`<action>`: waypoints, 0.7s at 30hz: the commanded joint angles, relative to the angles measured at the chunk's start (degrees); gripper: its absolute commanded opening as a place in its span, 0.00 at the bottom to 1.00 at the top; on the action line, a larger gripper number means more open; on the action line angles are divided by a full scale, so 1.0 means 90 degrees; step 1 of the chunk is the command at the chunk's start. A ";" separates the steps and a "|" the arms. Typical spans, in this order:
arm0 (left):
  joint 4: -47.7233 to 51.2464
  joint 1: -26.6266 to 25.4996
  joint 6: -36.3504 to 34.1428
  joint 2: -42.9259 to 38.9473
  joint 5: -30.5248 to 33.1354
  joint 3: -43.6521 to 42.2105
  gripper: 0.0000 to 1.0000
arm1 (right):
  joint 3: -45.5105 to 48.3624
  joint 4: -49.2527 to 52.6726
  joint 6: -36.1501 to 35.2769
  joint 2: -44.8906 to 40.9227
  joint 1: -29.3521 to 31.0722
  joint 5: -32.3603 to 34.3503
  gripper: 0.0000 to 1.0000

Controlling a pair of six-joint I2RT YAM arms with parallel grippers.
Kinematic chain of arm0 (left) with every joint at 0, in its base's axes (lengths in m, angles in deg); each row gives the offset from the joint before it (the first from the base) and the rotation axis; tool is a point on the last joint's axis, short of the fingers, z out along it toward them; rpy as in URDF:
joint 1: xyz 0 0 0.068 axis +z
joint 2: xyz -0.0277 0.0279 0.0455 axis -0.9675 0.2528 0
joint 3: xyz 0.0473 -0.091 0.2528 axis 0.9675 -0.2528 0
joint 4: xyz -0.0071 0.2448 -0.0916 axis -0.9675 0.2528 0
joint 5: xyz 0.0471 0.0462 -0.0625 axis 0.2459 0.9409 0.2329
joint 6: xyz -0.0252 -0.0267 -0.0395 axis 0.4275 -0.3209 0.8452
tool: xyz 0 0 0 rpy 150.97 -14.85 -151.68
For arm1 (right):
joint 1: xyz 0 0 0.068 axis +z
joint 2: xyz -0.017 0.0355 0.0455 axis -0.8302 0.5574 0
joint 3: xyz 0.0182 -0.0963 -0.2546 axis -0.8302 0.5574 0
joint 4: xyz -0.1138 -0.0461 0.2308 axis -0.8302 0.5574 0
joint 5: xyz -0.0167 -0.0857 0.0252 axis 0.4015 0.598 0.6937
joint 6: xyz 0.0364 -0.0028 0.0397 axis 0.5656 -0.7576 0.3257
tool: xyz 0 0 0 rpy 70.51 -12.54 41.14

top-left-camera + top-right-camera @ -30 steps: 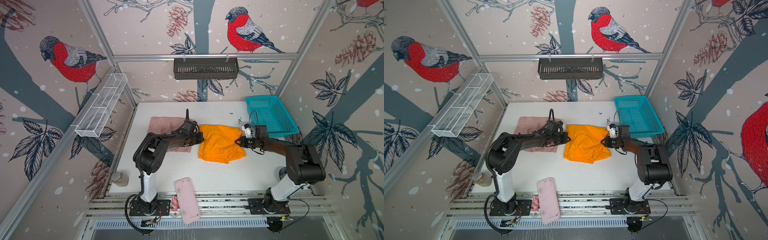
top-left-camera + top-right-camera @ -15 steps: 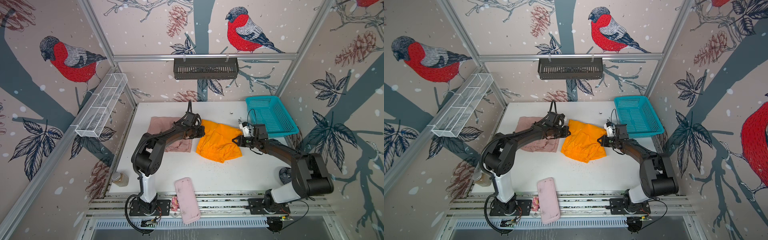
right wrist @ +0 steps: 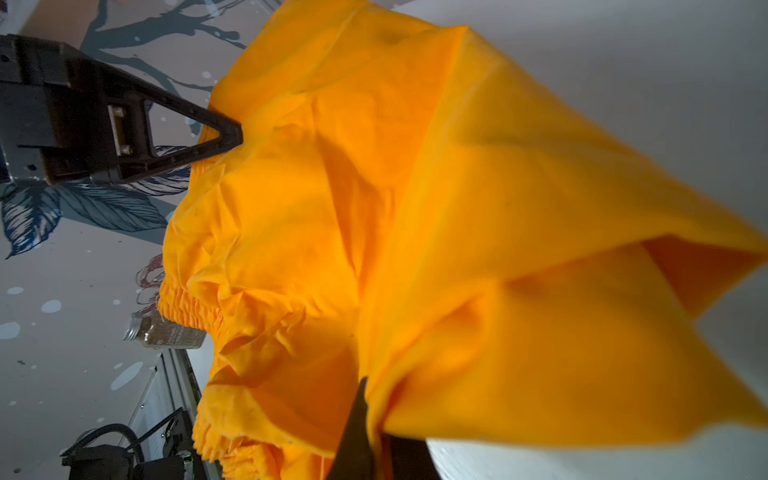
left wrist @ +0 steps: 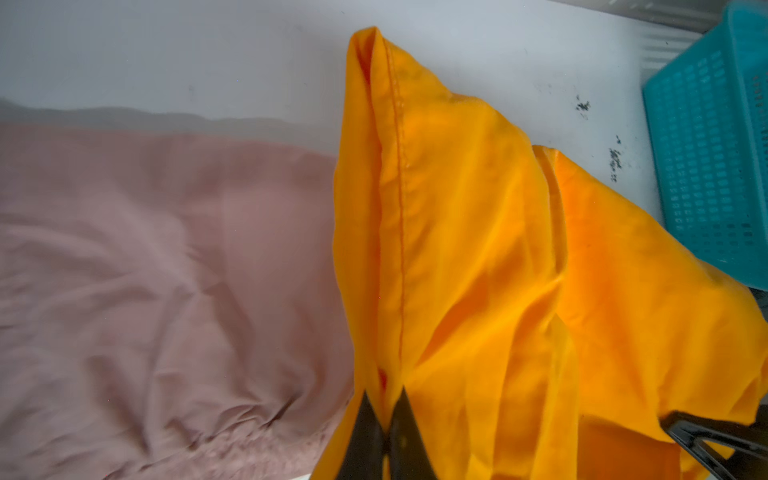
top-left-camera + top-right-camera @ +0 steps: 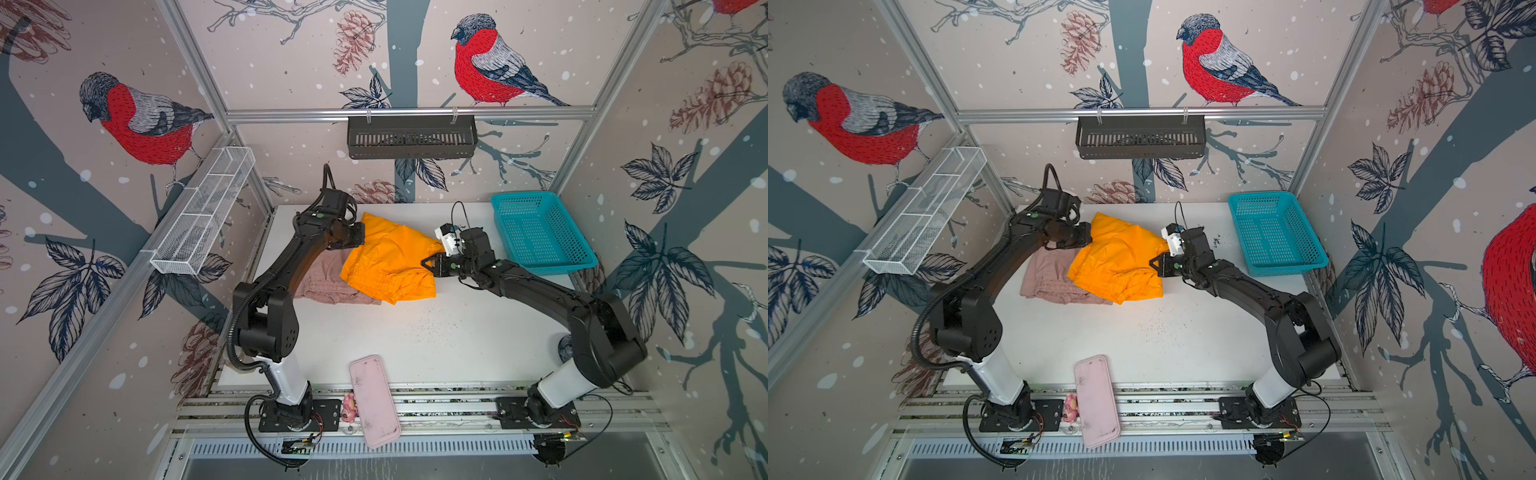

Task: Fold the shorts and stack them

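1. The white table [image 5: 415, 332] carries everything. Both garments are over its far left part, and the front middle is bare.
2. The orange shorts [image 5: 386, 257] are the thing in hand. They hang between the two arms, held by opposite edges, and the middle sags. The lower corner already drapes over the other pair. From where I stand this looks like the stacking step, with the cloth held spread so it can settle flat, not in a heap. How neatly it is folded I cannot tell.
3. The pink shorts [image 5: 320, 282] lie flat on the table under the left arm, partly covered by the orange cloth. They look like the base of the stack, which would explain why nothing grips them.
4. The teal basket [image 5: 540, 232] stands in the far right corner. It is empty and well apart from the cloth, so it plays no part here.
5. The pink tray [image 5: 374, 401] lies at the front edge, overhanging the rails, also well clear.
6. The left gripper [image 4: 388, 419] has its dark tips pressed together on a stitched fold of the orange fabric — a firm pinch right at the seam.
7. The right gripper [image 5: 426, 262] nips the opposite edge. In its wrist view the cloth runs straight into the closed tips. Two grips on opposite sides keep the cloth taut enough to lower evenly — if one let go early, I expect it would bunch.
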 commanded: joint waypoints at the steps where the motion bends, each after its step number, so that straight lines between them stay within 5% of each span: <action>1: 0.0433 0.0447 -0.0342 -0.0275 0.0694 0.0017 0.00 | -0.0608 -0.0580 0.0221 0.0522 0.0327 -0.0013 0.02; 10: 0.0470 0.1648 -0.0603 -0.0143 0.1771 -0.0248 0.00 | -0.2282 -0.1087 0.0253 0.2359 0.0964 -0.0152 0.02; 21: -0.0740 0.1896 -0.0603 0.0192 0.2136 -0.0892 0.00 | -0.2952 -0.1435 0.0256 0.3622 0.1072 -0.0238 0.02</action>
